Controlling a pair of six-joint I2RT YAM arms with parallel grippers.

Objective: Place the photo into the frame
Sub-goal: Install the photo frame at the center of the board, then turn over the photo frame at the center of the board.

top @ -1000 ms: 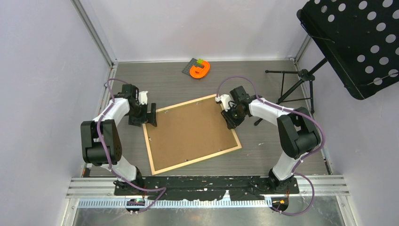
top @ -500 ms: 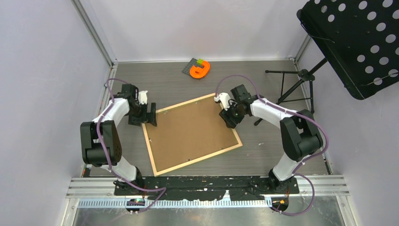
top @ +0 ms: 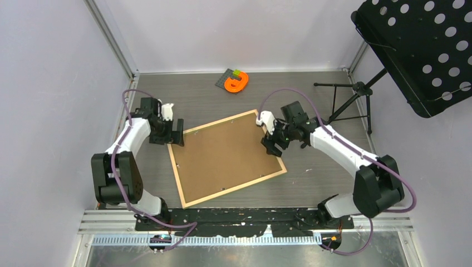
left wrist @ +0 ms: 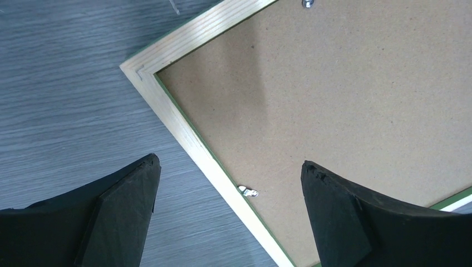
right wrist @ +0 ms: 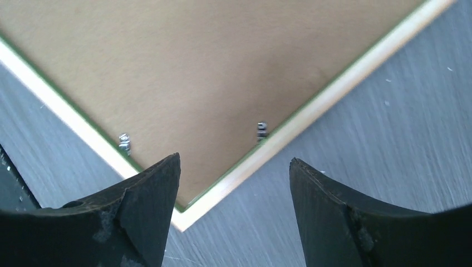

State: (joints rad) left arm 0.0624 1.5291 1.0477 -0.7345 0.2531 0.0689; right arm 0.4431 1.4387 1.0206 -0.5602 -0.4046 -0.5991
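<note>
Pale, fine-grained wood rails of the frame, green along the inner edge, surround a matt brown fibreboard backing board with small shiny metal clips, on a grey, wood-grain table; the left gripper has matt black fingers, rough-edged.

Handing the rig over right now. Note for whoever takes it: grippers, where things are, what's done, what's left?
Left gripper: open, holding nothing, above the frame's far-left corner.
Right gripper: open, holding nothing, above a right-side corner of the frame.
Frame: flat on the table, pale wood face up, brown backing board sitting inside the rails.
Photo: not in view. It may be under the board, but that cannot be told.
Done: the board sits in the frame.
Left: confirm the photo is inside. Check the metal tabs at the rim, as it is unclear whether they lock the board.
</note>
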